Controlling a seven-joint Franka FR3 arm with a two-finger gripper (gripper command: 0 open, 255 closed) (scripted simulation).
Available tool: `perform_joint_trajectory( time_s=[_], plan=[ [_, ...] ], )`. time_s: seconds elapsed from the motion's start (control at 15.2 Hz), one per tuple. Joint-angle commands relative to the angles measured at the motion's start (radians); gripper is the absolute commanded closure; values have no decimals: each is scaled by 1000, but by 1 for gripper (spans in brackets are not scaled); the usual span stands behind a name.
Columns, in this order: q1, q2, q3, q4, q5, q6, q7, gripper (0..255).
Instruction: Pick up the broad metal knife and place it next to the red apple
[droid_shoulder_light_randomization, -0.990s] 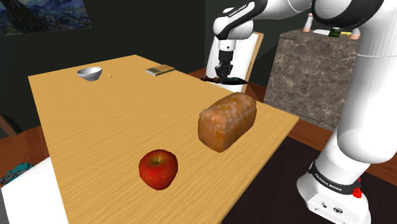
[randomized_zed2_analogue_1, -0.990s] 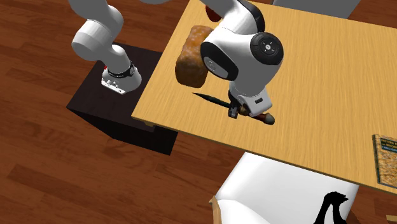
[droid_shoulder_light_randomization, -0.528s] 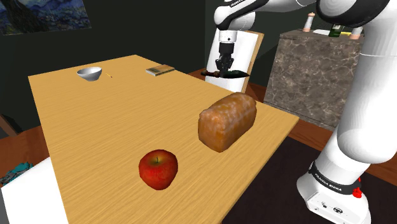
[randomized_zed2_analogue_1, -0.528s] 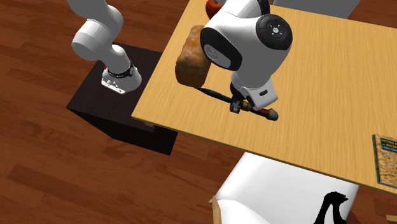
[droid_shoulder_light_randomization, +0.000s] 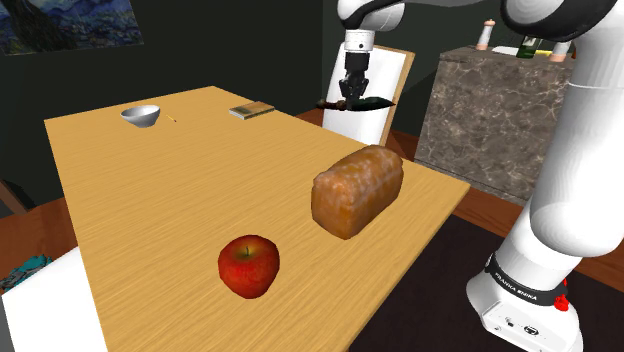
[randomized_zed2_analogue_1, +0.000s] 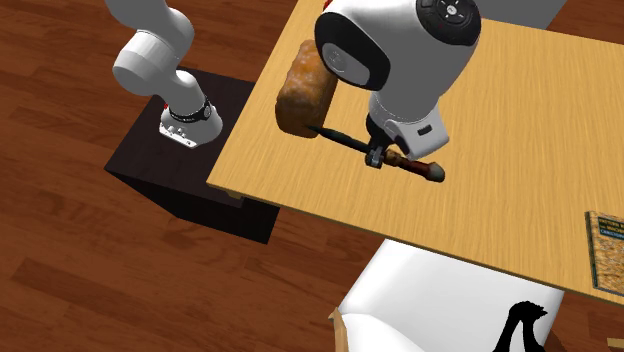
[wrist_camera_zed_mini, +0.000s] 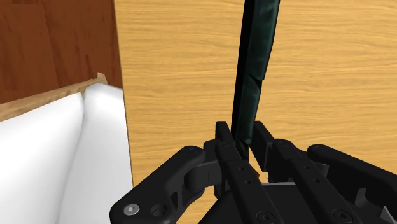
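Nearest the shoulder camera, the red apple is seen resting on the surface, toward its near edge, with bare wood all round it. A little farther off, the brown loaf is set by the edge on that view's right, well apart from the apple.

Beyond the loaf, the broad knife is held roughly level in the air above the far part of the surface, clear of the wood. It is held by the jaws, which are clamped tight on it. In the wrist view the dark blade is seen running straight out from between the two fingers. In the second exterior view the grip is seen to fall about where the blade meets the reddish-brown handle.

The knife is judged to be stiff, thin and fairly light, so no sag is to be expected. Its flat sides are likely to be slippery, though, and a hold off the balance point could let it swing (long blade on one side, handle on the other). A hold near that junction is therefore judged sound. A low, flat release beside the apple is called for, since a thin blade could skid if dropped.

Farthest off, a small book and a white bowl lie near the far edge, and a white chair stands behind the knife.
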Motion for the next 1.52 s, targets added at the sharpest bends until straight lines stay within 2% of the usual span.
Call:
perform_joint_trajectory(
  time_s=[0.0,0.26,0.86,1.45],
  plan=[
    [-1,-4,-1,21,-2,-25,2,255],
    [-2,-5,-2,63,-3,-68,7,255],
    [121,-60,83,-10,-13,-23,210,255],
    [236,-35,169,20,-14,-3,409,255]
  ],
)
